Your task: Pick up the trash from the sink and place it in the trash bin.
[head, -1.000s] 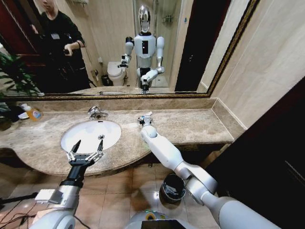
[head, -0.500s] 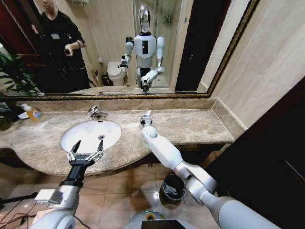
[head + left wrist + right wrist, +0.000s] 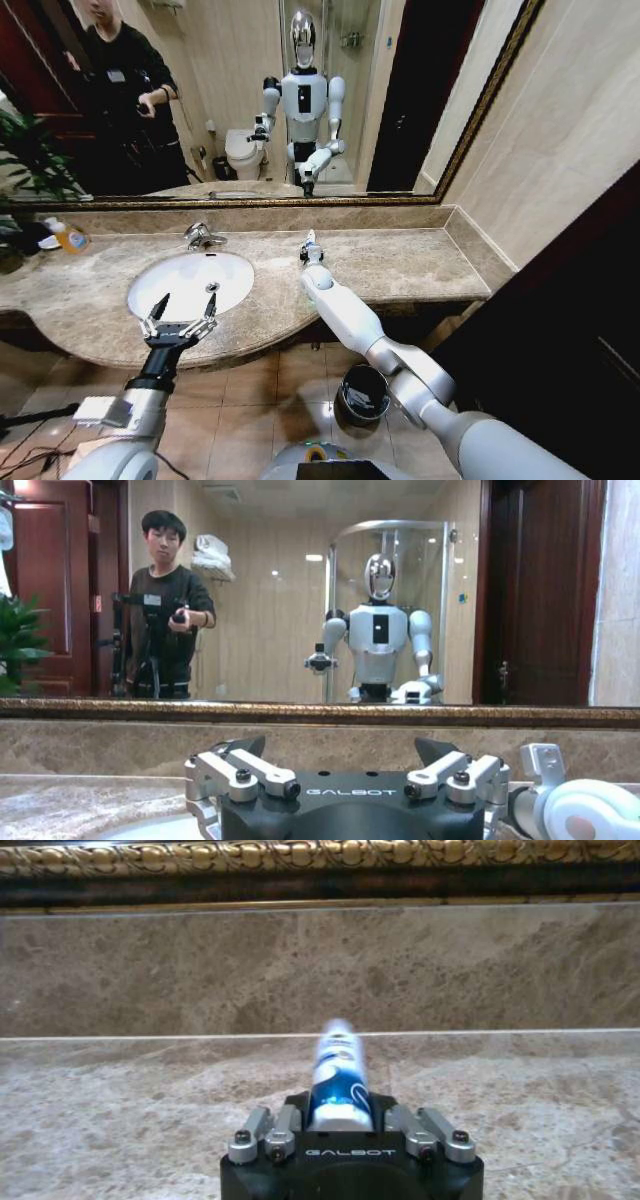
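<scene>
Now we hold a blue-and-white tube (image 3: 337, 1080) in our right claw (image 3: 311, 252), clamped above the surface (image 3: 400, 262) at the sink's (image 3: 190, 283) three o'clock, left claw (image 3: 180, 315) spread empty over its rim, so carrying to the trash bin (image 3: 362, 392) below seems next.

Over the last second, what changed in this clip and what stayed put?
The right tool, shut on a white-and-blue tube, shifted slightly toward the mirror side of the counter, keeping its grip. The left tool stayed open above the near rim of the sink. The bin on the floor did not move.
</scene>
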Available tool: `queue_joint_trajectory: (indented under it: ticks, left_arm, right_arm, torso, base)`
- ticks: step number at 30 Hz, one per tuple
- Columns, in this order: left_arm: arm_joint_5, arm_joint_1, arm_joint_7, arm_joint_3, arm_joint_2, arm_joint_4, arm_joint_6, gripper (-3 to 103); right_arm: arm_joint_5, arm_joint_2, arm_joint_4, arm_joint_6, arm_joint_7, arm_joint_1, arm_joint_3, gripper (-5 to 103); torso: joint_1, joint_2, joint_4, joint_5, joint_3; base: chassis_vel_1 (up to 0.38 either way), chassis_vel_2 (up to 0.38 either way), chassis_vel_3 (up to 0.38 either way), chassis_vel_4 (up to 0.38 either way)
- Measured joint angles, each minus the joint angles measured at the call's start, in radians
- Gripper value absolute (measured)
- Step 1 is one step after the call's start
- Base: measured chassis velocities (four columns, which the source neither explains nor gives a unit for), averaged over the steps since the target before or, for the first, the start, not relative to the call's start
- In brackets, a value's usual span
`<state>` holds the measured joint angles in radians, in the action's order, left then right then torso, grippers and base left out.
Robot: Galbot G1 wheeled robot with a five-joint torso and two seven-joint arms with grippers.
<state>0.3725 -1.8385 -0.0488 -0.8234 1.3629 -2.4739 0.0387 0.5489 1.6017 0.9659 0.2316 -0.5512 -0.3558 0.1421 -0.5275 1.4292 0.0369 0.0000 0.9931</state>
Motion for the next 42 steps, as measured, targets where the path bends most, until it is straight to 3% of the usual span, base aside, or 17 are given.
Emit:
queue_joint_trajectory:
  ticks: [5, 13, 15, 16, 18, 19, 22, 24, 26, 27, 29, 30, 32, 40, 41, 42]
  left_arm:
    - [0.0, 0.0, 0.0, 0.0, 0.0, 0.0, 0.0, 100]
    - [0.0, 0.0, 0.0, 0.0, 0.0, 0.0, 0.0, 100]
    - [0.0, 0.0, 0.0, 0.0, 0.0, 0.0, 0.0, 100]
    - [0.0, 0.0, 0.0, 0.0, 0.0, 0.0, 0.0, 100]
    - [0.0, 0.0, 0.0, 0.0, 0.0, 0.0, 0.0, 100]
    - [0.0, 0.0, 0.0, 0.0, 0.0, 0.0, 0.0, 100]
    - [0.0, 0.0, 0.0, 0.0, 0.0, 0.0, 0.0, 100]
    - [0.0, 0.0, 0.0, 0.0, 0.0, 0.0, 0.0, 100]
    - [0.0, 0.0, 0.0, 0.0, 0.0, 0.0, 0.0, 100]
    - [0.0, 0.0, 0.0, 0.0, 0.0, 0.0, 0.0, 100]
    - [0.0, 0.0, 0.0, 0.0, 0.0, 0.0, 0.0, 100]
    - [0.0, 0.0, 0.0, 0.0, 0.0, 0.0, 0.0, 100]
    - [0.0, 0.0, 0.0, 0.0, 0.0, 0.0, 0.0, 100]
    - [0.0, 0.0, 0.0, 0.0, 0.0, 0.0, 0.0, 100]
    - [0.0, 0.0, 0.0, 0.0, 0.0, 0.0, 0.0, 100]
    - [0.0, 0.0, 0.0, 0.0, 0.0, 0.0, 0.0, 100]
  right_arm:
    - [-0.002, -0.031, 0.065, 0.0, -0.009, -0.032, 0.0, 28]
    - [-0.002, -0.109, 0.229, 0.004, -0.028, -0.103, 0.01, 28]
    - [-0.002, -0.196, 0.361, 0.003, -0.024, -0.162, 0.017, 28]
    - [-0.002, -0.196, 0.361, 0.003, -0.024, -0.162, 0.017, 28]
    - [0.011, -0.315, 0.538, 0.006, 0.003, -0.247, 0.012, 28]
    - [0.011, -0.315, 0.538, 0.006, 0.003, -0.247, 0.012, 28]
    - [0.033, -0.434, 0.748, 0.015, 0.03, -0.382, -0.045, 28]
    - [0.043, -0.465, 0.809, 0.017, 0.039, -0.434, -0.073, 28]
    - [0.061, -0.551, 0.965, 0.02, 0.081, -0.589, -0.168, 28]
    - [0.061, -0.551, 0.965, 0.02, 0.081, -0.589, -0.168, 28]
    - [0.06, -0.652, 1.085, 0.01, 0.164, -0.731, -0.247, 28]
    - [0.06, -0.652, 1.085, 0.01, 0.164, -0.731, -0.247, 28]
    - [0.05, -0.707, 1.15, -0.006, 0.236, -0.841, -0.312, 28]
    - [0.02, -0.693, 1.175, -0.095, 0.383, -1.062, -0.468, 28]
    - [0.001, -0.666, 1.133, -0.147, 0.478, -1.119, -0.543, 28]
    - [0.001, -0.666, 1.133, -0.147, 0.478, -1.119, -0.543, 28]
  torso:
    - [0.0, 0.0, -0.0001, 0.0, 0.0]
    - [0.0, 0.0, 0.0001, 0.0002, 0.0]
    - [0.0, 0.0, 0.0001, 0.0004, 0.0]
    - [0.0, 0.0, 0.0001, 0.0004, 0.0]
    - [0.0, 0.0, -0.0001, 0.0004, 0.0]
    - [0.0, 0.0, -0.0001, 0.0004, 0.0]
    - [0.0, 0.0, -0.0001, 0.0004, 0.0]
    - [0.0, 0.0, -0.0001, 0.0006, 0.0]
    - [0.0, 0.0, -0.0002, 0.0007, 0.0]
    - [0.0, 0.0, -0.0002, 0.0007, 0.0]
    - [0.0, 0.0, -0.0007, 0.0001, 0.0]
    - [0.0, 0.0, -0.0007, 0.0001, 0.0]
    - [0.0, 0.0, -0.0001, 0.0002, 0.0]
    - [0.0, 0.0, 0.0, 0.0004, 0.0]
    - [0.0, 0.0, 0.0001, 0.0004, 0.0]
    - [0.0, 0.0, 0.0001, 0.0004, 0.0]
  base:
    - [0.0, 0.0, 0.0, 0.0]
    - [0.0, 0.0, 0.0, 0.0]
    - [0.0, 0.0, 0.0, 0.0]
    - [0.0, 0.0, 0.0, 0.0]
    - [0.0, 0.0, 0.0, 0.0]
    - [0.0, 0.0, 0.0, 0.0]
    - [0.0, 0.0, 0.0, 0.0]
    - [0.0, 0.0, 0.0, 0.0]
    - [0.0, 0.0, 0.0, 0.0]
    - [0.0, 0.0, 0.0, 0.0]
    - [0.0, 0.0, 0.0, 0.0]
    - [0.0, 0.0, 0.0, 0.0]
    - [0.0, 0.0, 0.0, 0.0]
    - [0.0, 0.0, 0.0, 0.0]
    - [0.0, 0.0, 0.0, 0.0]
    - [0.0, 0.0, 0.0, 0.0]
